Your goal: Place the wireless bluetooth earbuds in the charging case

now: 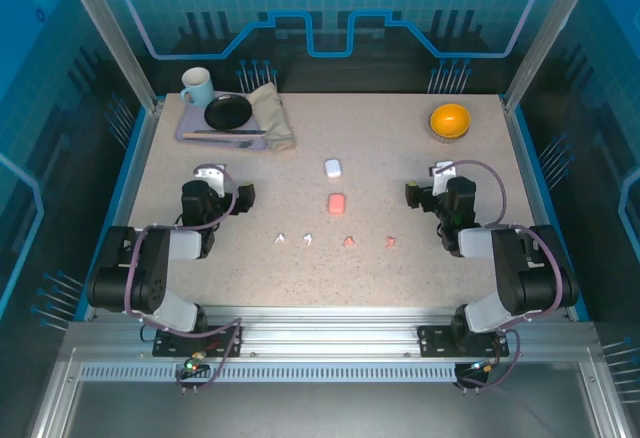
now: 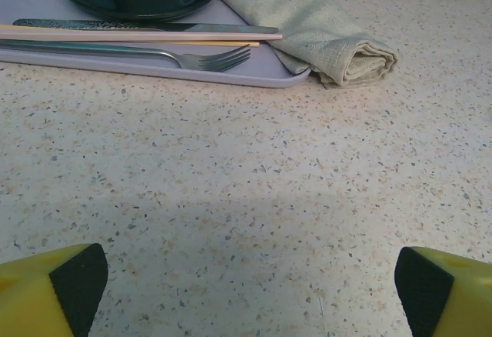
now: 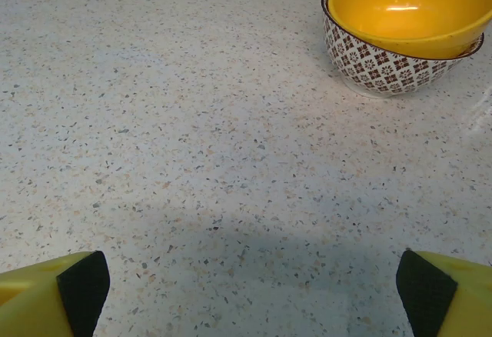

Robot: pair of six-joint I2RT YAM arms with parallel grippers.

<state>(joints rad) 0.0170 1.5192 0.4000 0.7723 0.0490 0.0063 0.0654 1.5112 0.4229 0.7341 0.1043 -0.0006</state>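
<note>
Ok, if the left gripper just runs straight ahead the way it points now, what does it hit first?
Likely the near edge of the lilac tray, about where the fork tines lie. The left gripper has bare tabletop ahead until then. The folded napkin sits slightly right of that line. Depth is uncertain.

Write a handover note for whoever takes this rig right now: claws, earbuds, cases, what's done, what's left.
Left claw: open, empty, low over bare table, facing the tray.
Right claw: open, empty, facing the yellow bowl.
White earbuds and pink earbuds: loose in a row on the table, between the arms.
White case and pink case: mid-table beyond the row, with the pink one nearer the earbuds. Can't tell if the lids are open.
Done: nothing, no earbud picked up.
Left: all four earbuds go into the cases.
</note>
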